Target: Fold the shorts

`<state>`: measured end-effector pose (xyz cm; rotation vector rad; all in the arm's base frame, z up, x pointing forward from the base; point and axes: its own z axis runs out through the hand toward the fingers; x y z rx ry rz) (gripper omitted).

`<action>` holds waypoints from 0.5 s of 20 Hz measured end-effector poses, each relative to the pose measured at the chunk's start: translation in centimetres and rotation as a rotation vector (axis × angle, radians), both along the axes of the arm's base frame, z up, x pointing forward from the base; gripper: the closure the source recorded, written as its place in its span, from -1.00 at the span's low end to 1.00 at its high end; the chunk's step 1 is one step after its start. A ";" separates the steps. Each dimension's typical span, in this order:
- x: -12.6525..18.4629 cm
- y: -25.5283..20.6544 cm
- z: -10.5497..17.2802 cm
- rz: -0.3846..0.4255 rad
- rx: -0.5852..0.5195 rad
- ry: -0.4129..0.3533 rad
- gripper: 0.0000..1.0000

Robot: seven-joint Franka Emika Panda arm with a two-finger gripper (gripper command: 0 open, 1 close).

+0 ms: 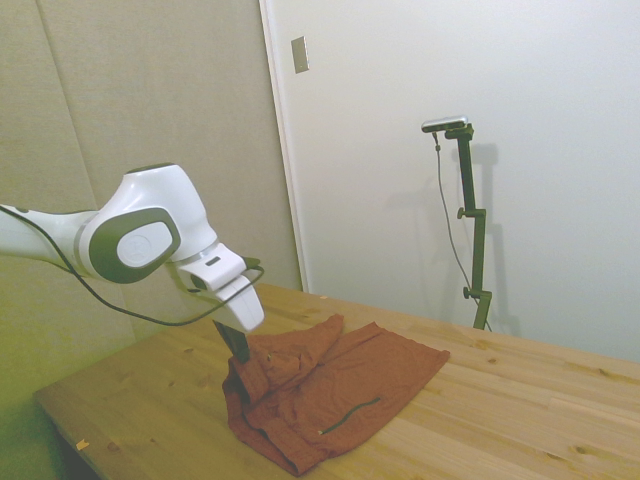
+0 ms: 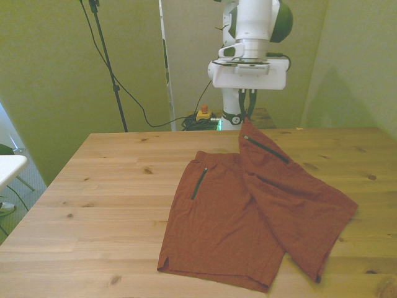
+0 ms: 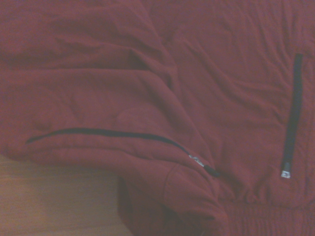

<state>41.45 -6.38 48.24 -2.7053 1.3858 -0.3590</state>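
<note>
The rust-orange shorts point(image 2: 229, 217) lie on the wooden table point(image 2: 105, 192), with one waistband corner pulled up into a peak. My gripper point(image 2: 245, 118) is shut on that corner, just above the table's far edge. The lifted leg, with its dark zipper point(image 2: 267, 149), drapes over toward the other leg, whose zipper point(image 2: 199, 182) lies flat. In the side view the gripper point(image 1: 238, 350) holds the near end of the shorts point(image 1: 340, 385) bunched up. The wrist view is filled by wrinkled fabric point(image 3: 147, 98) and both zippers.
Bare wood stretches across the front view's left half and along the right edge point(image 2: 372, 167). A black stand with cables point(image 2: 105, 56) and a yellow box with a red button point(image 2: 203, 113) sit behind the far edge. A white object point(image 2: 7, 167) shows at the far left.
</note>
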 end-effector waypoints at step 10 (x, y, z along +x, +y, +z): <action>0.0 -12.5 -8.2 0.021 0.209 -0.007 -1.00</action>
